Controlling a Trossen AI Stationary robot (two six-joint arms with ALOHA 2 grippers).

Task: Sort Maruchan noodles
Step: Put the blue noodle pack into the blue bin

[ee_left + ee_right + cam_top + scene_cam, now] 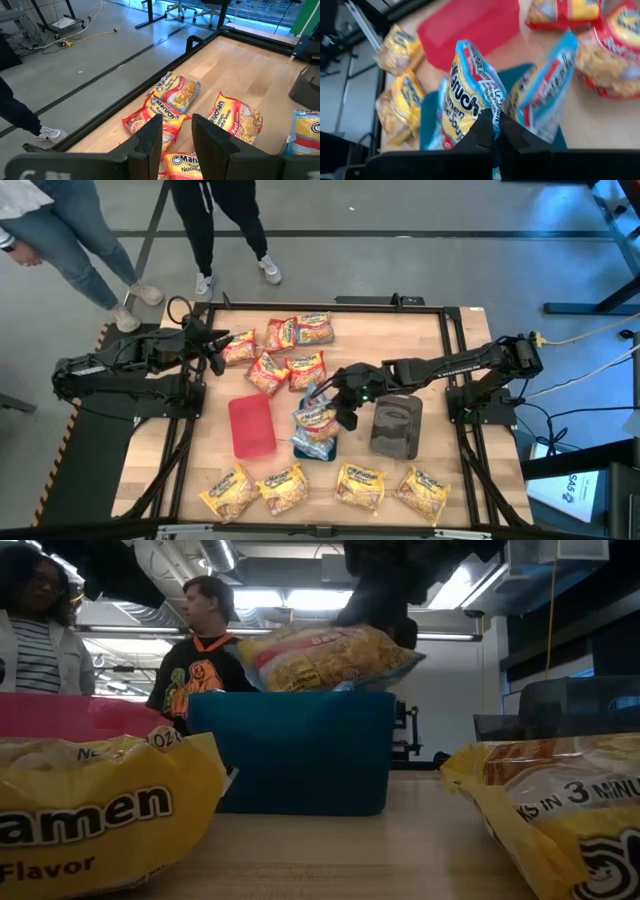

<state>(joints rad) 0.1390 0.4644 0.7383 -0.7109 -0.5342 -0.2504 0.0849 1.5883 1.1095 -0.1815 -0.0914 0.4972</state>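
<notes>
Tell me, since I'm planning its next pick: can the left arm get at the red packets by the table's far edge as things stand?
Probably yes. The left gripper hangs open right beside the red packets, which lie uncovered on the table. The right gripper is off at the teal tray, shut on a blue-edged packet.

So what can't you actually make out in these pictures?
- How many blue-edged noodle packets lie in the teal tray: from above the right pincer and the top packet cover them; in the low view the tray wall hides them.
- The print on the packet pinched by the right pincer: its own wrist view is blurred.
- What the grey tray holds: too dark from above.
- The left pincer's finger bases: cut off by the wrist view's edge.
</notes>
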